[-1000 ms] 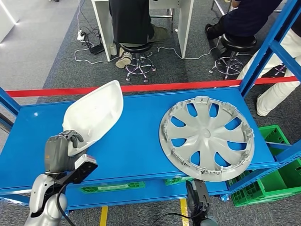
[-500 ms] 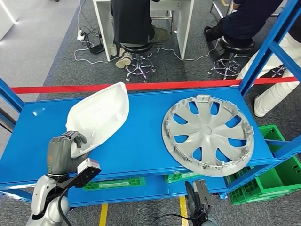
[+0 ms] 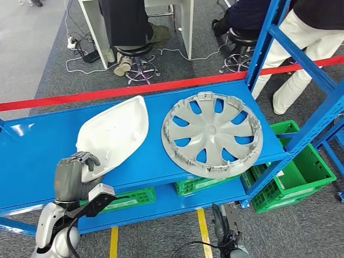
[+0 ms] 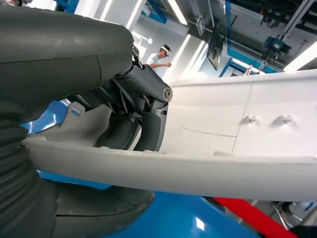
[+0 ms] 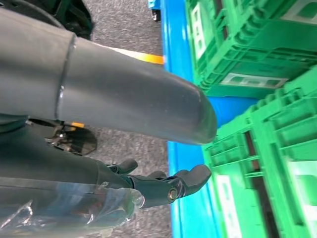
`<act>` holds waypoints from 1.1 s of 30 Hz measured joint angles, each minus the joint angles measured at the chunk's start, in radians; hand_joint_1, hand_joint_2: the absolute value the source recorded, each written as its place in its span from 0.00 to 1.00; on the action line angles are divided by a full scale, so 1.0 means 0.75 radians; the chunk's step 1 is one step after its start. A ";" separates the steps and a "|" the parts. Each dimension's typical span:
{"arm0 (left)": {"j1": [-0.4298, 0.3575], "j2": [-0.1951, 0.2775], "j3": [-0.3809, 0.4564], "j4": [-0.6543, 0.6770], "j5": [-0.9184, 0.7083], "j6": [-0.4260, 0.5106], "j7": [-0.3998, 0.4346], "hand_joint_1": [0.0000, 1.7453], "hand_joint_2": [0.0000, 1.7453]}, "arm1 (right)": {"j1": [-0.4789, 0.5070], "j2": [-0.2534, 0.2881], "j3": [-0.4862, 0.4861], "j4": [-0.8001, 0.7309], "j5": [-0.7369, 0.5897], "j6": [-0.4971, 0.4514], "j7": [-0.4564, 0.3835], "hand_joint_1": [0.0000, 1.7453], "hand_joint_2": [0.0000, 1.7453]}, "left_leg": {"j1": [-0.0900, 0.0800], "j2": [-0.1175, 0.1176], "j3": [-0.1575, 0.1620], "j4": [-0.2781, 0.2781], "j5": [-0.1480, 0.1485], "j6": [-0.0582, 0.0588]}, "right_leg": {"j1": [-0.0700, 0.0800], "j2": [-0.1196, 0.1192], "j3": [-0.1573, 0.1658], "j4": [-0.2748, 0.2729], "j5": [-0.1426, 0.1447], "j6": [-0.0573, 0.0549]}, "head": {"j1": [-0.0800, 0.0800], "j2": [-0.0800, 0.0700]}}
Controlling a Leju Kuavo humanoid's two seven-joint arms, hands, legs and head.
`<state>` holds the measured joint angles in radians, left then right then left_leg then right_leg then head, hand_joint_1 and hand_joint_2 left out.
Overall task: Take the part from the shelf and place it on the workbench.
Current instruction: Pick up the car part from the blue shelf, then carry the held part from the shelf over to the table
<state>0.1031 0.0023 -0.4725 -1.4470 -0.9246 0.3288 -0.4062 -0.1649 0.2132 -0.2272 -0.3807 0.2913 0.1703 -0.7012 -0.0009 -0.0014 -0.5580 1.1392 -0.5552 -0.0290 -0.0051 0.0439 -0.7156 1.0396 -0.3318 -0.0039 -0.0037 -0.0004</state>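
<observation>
A white moulded shell part (image 3: 111, 131) is tilted up over the left of the blue shelf (image 3: 150, 161). My left hand (image 3: 72, 176) grips its near edge, fingers curled over the rim. The left wrist view shows my dark fingers (image 4: 127, 131) inside the white part (image 4: 239, 124) and the thumb under its rim. A grey wheel cover (image 3: 210, 134) lies flat on the shelf to the right. My right hand (image 3: 225, 228) hangs low beside the lower shelf; in the right wrist view its fingers (image 5: 179, 183) are apart and hold nothing.
Green crates (image 3: 296, 166) stand on the lower shelf and on the floor to the right. Blue uprights (image 3: 263, 37) rise at the right. A red tape line (image 3: 121, 91) runs behind the shelf. Beyond it, people sit on stools (image 3: 137, 54) at white desks.
The camera has turned, so the whole scene has slid left and the shelf looks slanted. My left hand still grips the white part, which has lifted slightly off the shelf.
</observation>
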 joint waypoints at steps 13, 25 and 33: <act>0.002 0.009 -0.004 -0.010 0.012 0.013 0.011 0.89 1.00 | 0.006 0.001 0.068 -0.010 -0.009 -0.039 0.000 0.00 0.00 | -0.004 -0.040 -0.026 -0.230 0.201 0.050 | -0.004 -0.044 -0.067 0.350 -0.206 0.072 | 0.001 0.000; 0.001 0.015 -0.008 -0.010 0.014 0.014 0.014 0.89 1.00 | -0.001 0.003 0.084 -0.013 -0.014 -0.044 0.000 0.00 0.00 | 0.006 -0.040 -0.200 -0.028 0.114 -0.035 | -0.009 -0.056 0.191 -0.039 -0.136 0.000 | -0.019 0.000; -0.011 0.015 -0.011 -0.010 0.015 0.013 0.014 0.89 1.00 | -0.001 0.003 0.087 -0.016 -0.023 -0.046 0.000 0.00 0.00 | 0.027 0.102 0.065 -0.171 0.110 -0.060 | -0.006 -0.188 0.075 -0.030 -0.037 0.038 | -0.024 0.000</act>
<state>0.0947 0.0136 -0.4805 -1.4548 -0.9132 0.3389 -0.3956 -0.1655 0.2152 -0.1617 -0.3927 0.2742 0.1355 -0.7013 0.0194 0.0753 -0.5094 1.0108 -0.4729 -0.0737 -0.0094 -0.0970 -0.6592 1.0170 -0.3593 0.0248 -0.0219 -0.0003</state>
